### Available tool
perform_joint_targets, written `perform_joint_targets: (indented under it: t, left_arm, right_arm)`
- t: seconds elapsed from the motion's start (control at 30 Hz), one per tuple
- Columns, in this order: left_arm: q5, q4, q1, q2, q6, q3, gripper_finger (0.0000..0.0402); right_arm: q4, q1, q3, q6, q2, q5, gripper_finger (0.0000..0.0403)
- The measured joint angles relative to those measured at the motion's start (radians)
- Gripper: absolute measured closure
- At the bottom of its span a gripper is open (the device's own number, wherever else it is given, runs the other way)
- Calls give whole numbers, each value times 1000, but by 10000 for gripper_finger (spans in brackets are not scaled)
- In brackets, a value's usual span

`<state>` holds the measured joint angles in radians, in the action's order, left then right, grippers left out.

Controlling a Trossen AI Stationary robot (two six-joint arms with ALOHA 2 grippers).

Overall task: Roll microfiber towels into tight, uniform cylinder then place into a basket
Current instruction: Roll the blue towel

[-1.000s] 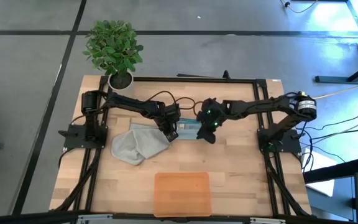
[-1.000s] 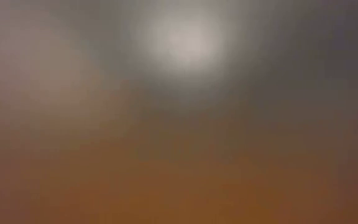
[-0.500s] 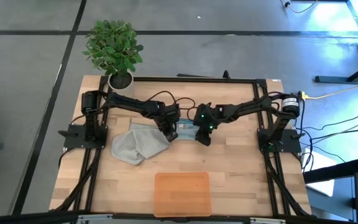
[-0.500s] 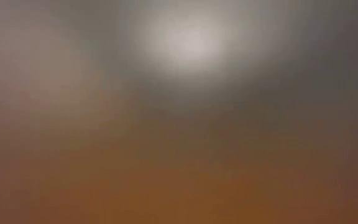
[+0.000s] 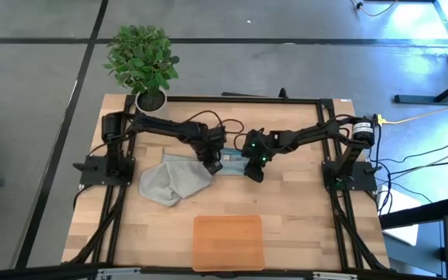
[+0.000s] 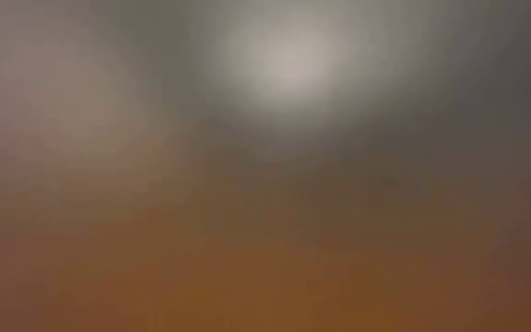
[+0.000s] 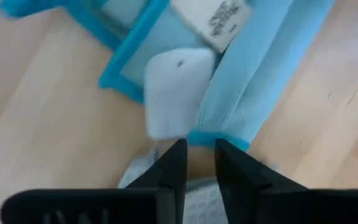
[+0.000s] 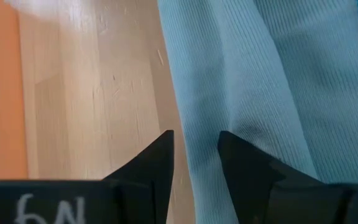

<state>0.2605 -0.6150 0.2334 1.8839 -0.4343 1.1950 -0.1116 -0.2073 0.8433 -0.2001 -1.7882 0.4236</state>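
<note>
2 slightly parted grippers, left (image 5: 213, 165) and right (image 5: 253, 173), flanking blue towel (image 5: 232, 163).

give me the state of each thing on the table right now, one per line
blue towel: partly folded on the table between both grippers, not yet a roll
grey towel: crumpled, unrolled
basket: empty
left gripper: slightly open, at the blue towel's edge
right gripper: slightly open, over the blue towel

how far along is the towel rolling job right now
Nothing looks finished: the orange basket holds no towel. In hand: both the left hand and the right hand are at the blue towel, partly folded at mid-table. Left: finish rolling it, roll the crumpled grey towel, basket both.
</note>
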Motion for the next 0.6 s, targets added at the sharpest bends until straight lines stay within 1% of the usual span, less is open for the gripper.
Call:
perform_joint_targets:
  t: [0.1,0.2,0.33,0.47,0.6]
  left_arm:
    - [0,-122,26,0,9,64,321]
    - [-1,-225,32,0,92,142,323]
    - [-2,-221,-31,-2,271,180,325]
    - [-9,-204,-105,-2,449,150,325]
    - [-72,-171,-159,-2,520,126,325]
  right_arm:
    - [0,0,0,0,0,0,270]
    - [0,0,0,0,-1,0,270]
    - [-1,0,-1,0,-1,0,270]
    - [-2,0,-1,-6,-2,0,270]
    - [-2,0,-2,-7,-2,3,270]
